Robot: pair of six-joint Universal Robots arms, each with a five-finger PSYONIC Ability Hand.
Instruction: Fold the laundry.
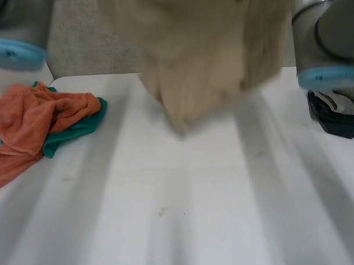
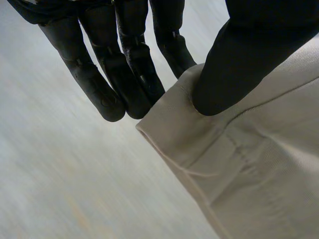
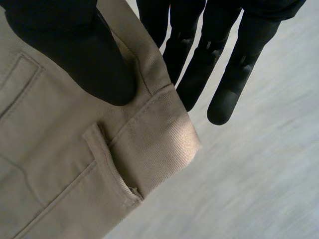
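The left hand [image 2: 239,59] pinches one corner of the beige trousers [image 1: 203,56]. Its thumb presses on the waistband, and its straight fingers [image 2: 134,74] lie close together behind the cloth's edge. The right hand [image 3: 75,50] clamps the other waistband corner the same way, thumb on top beside a belt loop and fingers [image 3: 199,64] behind. The trousers hang between both hands above the white bench [image 1: 185,202]. An orange towel [image 1: 31,120] lies over a teal cloth [image 1: 78,130] at the bench's left.
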